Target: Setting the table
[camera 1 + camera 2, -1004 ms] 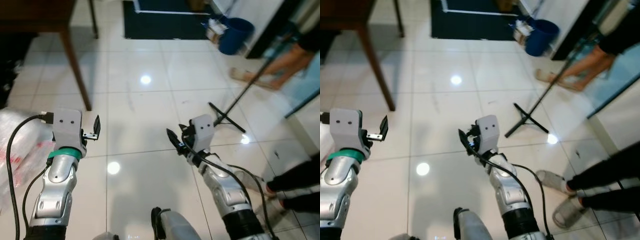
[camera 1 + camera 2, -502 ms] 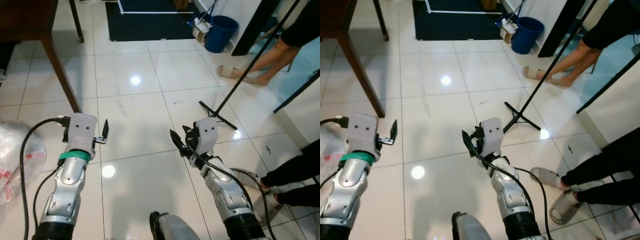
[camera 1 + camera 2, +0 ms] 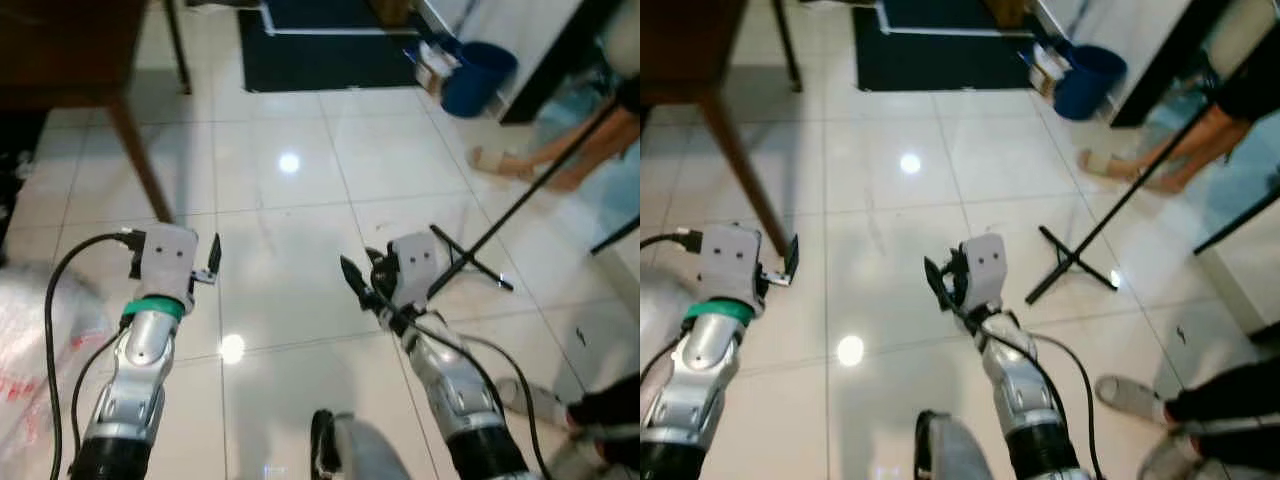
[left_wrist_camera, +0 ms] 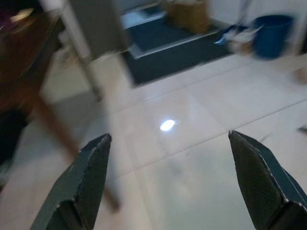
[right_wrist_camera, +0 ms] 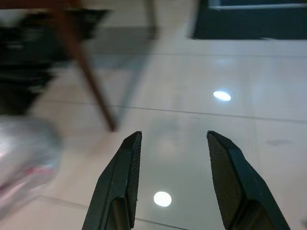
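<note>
L gripper [image 4: 168, 182] fingers wide apart, empty, R gripper [image 5: 172, 177] parted, empty, above tile floor [image 3: 300, 200]

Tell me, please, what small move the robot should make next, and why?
Probably it should turn left and step toward the dark brown wooden table. Both claws are open and hold nothing: the left claw and the right claw hover over the glossy white tiled floor. The table lies ahead to the robot's left, and its top is only partly visible, so nothing can be set.

white glossy floor tiles [image 3: 300, 120], dark mat [image 3: 320, 45], blue bin [image 3: 478, 75].
</note>
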Robot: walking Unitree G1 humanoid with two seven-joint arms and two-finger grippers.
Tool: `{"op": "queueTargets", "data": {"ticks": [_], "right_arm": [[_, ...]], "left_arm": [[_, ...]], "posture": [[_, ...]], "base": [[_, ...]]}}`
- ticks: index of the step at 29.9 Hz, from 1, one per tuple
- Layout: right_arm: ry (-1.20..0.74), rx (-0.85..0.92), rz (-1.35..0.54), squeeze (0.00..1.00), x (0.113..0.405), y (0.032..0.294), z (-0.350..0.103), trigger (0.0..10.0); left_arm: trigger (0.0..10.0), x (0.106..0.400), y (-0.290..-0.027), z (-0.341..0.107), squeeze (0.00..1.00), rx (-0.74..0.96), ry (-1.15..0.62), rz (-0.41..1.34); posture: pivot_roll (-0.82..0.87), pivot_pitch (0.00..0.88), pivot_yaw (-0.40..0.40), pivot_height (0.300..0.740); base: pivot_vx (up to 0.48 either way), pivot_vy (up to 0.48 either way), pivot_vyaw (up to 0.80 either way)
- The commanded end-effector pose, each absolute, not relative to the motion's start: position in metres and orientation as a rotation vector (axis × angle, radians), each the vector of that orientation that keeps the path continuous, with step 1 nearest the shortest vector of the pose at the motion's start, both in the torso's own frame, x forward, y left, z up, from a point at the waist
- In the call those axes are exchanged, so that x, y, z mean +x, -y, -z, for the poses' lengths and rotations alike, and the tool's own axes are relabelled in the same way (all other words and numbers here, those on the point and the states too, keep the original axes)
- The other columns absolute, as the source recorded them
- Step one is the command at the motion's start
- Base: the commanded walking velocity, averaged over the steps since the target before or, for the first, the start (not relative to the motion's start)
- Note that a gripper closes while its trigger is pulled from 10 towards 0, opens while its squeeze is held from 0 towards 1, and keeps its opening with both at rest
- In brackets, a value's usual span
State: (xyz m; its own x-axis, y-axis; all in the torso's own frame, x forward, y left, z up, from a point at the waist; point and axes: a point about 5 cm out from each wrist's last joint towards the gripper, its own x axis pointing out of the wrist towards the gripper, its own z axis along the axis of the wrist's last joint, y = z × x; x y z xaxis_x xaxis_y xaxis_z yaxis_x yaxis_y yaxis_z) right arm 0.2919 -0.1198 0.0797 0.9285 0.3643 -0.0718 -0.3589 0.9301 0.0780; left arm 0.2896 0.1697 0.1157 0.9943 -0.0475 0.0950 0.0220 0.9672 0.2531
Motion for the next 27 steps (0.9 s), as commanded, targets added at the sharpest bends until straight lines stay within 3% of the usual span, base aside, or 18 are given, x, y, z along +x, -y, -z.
{"op": "queueTargets", "data": {"ticks": [1,10,27], "right_arm": [[-0.085,0.066,-0.361,0.0,0.291,0.121,-0.079,10.0],[-0.081,0.06,-0.35,0.0,0.292,0.124,-0.079,10.0],[0.022,0.003,-0.381,0.0,0.297,0.118,-0.101,10.0]], "left_arm": [[10.0,0.286,-0.174,-0.11,0.0,0.27,0.085,0.027],[10.0,0.287,-0.174,-0.109,0.0,0.268,0.086,0.03],[10.0,0.288,-0.181,-0.11,0.0,0.27,0.084,0.004]], "posture": [[-0.1,0.028,-0.009,0.74],[-0.1,0.035,-0.008,0.74],[-0.11,0.042,0.0,0.74]], "base": [[0.48,0.0,-0.77],[0.48,0.0,-0.75],[0.48,0.0,0.0]]}}
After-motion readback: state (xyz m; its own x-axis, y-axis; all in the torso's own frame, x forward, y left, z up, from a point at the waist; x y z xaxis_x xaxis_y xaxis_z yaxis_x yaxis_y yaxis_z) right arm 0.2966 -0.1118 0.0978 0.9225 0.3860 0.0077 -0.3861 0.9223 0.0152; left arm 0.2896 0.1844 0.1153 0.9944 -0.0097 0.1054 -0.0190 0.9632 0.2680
